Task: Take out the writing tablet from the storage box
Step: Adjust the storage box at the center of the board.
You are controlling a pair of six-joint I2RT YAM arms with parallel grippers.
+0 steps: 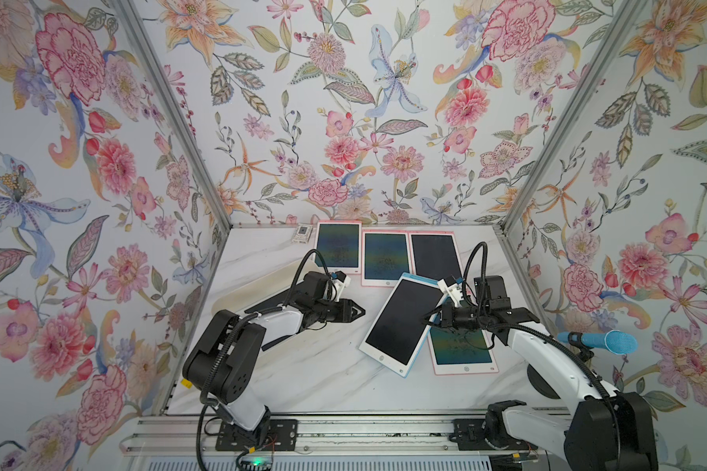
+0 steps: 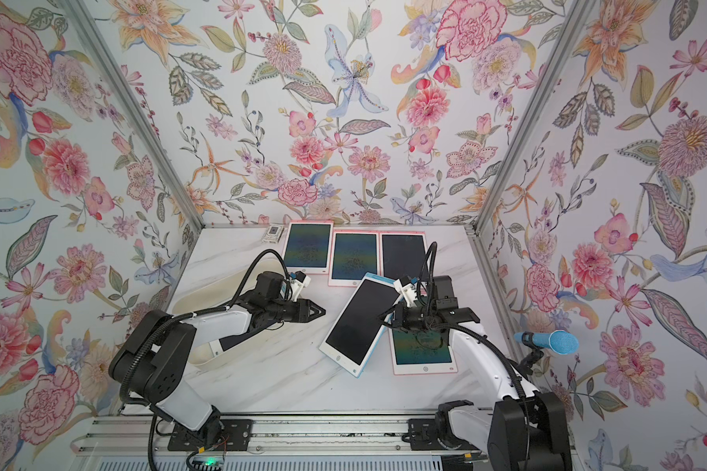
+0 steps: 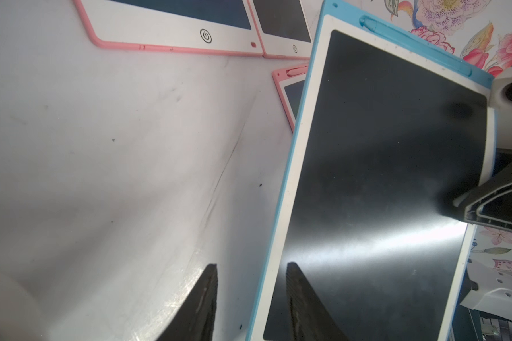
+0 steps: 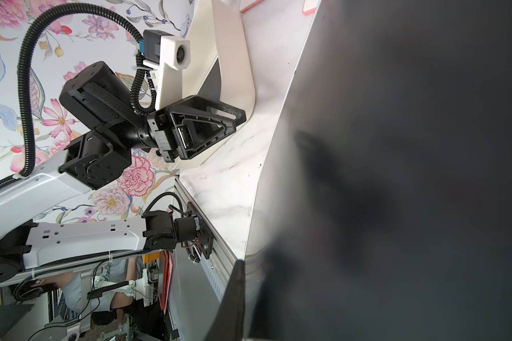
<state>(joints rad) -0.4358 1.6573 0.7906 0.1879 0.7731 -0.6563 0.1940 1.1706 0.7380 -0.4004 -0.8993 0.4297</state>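
Note:
A blue-framed writing tablet (image 1: 405, 322) (image 2: 360, 322) with a dark screen sits right of the table's middle, tilted and partly over a pink-framed tablet (image 1: 462, 350). My right gripper (image 1: 427, 318) (image 4: 249, 295) is shut on its right long edge. The screen fills the right half of the right wrist view (image 4: 411, 177). My left gripper (image 1: 360, 313) (image 3: 252, 283) stands open just left of that tablet (image 3: 382, 177), holding nothing. The cream-white storage box (image 1: 237, 285) (image 2: 205, 293) lies at the left under my left arm, with another dark-screened tablet (image 1: 266, 304) inside it.
Three pink-framed tablets (image 1: 337, 246) (image 1: 382, 257) (image 1: 435, 255) lie side by side along the back edge. A small card with a dark square (image 1: 303, 234) sits at the back left. A blue microphone (image 1: 601, 340) sticks in from the right wall.

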